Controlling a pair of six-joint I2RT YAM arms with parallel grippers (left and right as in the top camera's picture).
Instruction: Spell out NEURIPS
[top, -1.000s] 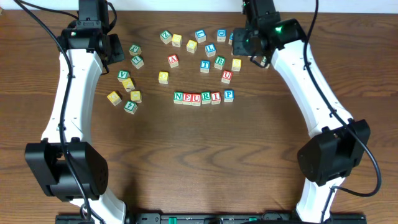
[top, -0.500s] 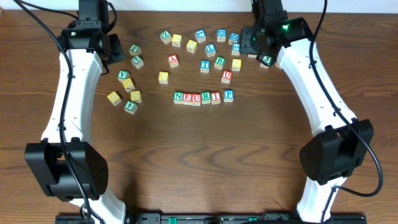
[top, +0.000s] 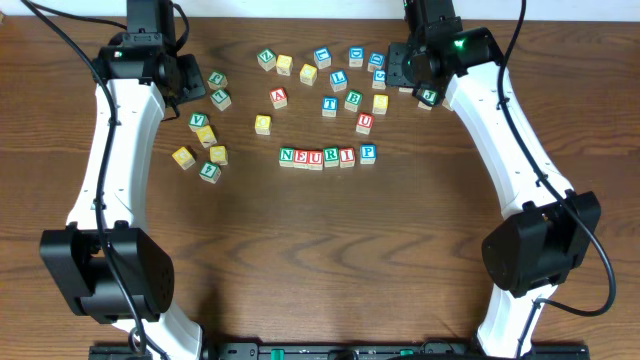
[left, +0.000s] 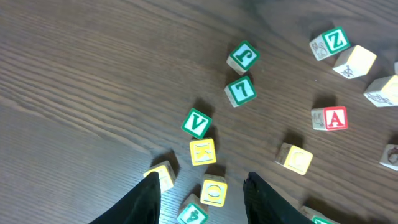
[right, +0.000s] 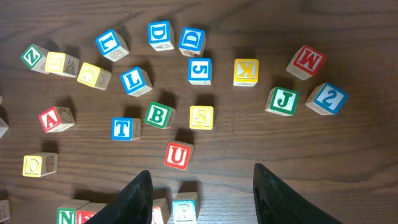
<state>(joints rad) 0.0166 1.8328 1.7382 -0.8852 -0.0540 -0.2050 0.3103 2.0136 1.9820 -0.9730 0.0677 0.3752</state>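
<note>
Right arm now sits farther back and to the right than a second ago, uncovering several cubes. Right gripper (right: 202, 171) spread, empty, hovering near the spare red U cube (right: 178, 155). Left gripper (left: 202, 177) spread, empty, above the yellow O cube (left: 213, 191). Row of cubes (top: 315, 157) reads NEURI mid-table, P cube (top: 368, 153) just beside it. Yellow S cube (right: 201, 117) lies loose among the far cubes.

The right gripper (right: 202, 171) has shifted right and farther back, uncovering a blue cube (top: 380, 77) beside it.
</note>
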